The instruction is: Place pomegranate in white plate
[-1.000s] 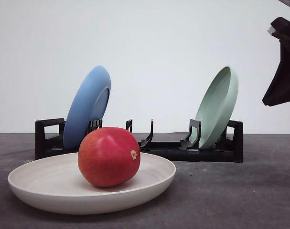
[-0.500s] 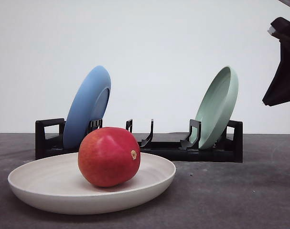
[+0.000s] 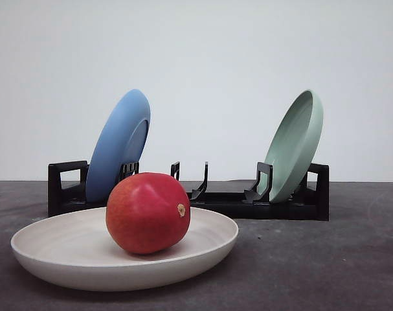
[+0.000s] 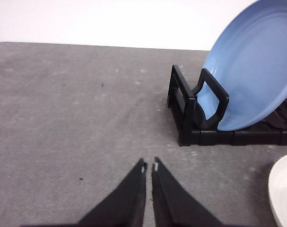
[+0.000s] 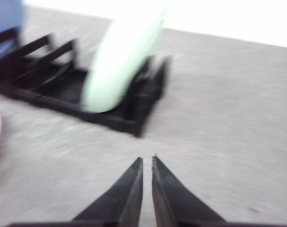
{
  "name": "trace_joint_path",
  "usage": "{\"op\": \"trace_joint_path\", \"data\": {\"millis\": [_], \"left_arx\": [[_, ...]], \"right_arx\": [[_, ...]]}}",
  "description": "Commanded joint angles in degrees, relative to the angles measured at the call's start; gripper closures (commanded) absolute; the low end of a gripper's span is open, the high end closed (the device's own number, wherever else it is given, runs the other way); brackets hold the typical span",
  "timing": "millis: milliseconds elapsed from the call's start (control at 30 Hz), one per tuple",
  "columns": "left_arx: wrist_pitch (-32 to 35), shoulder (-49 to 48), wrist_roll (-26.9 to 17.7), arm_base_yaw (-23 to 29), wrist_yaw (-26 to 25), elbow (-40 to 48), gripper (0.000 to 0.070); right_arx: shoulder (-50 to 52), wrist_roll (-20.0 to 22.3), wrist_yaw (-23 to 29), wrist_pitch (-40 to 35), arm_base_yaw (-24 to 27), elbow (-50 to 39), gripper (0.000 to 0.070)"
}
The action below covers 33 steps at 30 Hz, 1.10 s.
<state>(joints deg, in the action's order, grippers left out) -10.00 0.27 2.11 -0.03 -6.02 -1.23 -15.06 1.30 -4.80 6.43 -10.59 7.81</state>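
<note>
The pomegranate (image 3: 148,212) already sits in the white plate (image 3: 67,265), well clear of both tools, so I judge the remaining step is simply keeping the left tool (image 4: 149,166) and right tool (image 5: 147,160), each pinched nearly together and empty, away over bare bench (image 4: 77,109).

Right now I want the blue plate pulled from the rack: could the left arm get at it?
Probably yes. The left claw, shut and empty, sits over bare table facing the blue plate, which leans at the rack's near end with nothing between.
</note>
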Motion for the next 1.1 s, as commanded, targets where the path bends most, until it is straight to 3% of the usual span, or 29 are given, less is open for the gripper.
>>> {"op": "trace_joint_path", "data": {"millis": [0,333,1067], "left_arx": [[0.92,-0.04,-0.83,-0.03,0.04,0.55,0.07],[0.9,-0.04,-0.84,-0.02,0.04,0.55,0.07],[0.92,-0.04,-0.85,-0.02,0.04,0.55,0.07]], "right_arx": [[3.49,-2.26,1.27,-1.04,1.65,-1.7,0.067],[14.86,-2.95,6.19,-0.87,8.77,-7.19,0.067],[14.86,-2.82,6.34,-0.65,8.94,-7.16,0.067]]}}
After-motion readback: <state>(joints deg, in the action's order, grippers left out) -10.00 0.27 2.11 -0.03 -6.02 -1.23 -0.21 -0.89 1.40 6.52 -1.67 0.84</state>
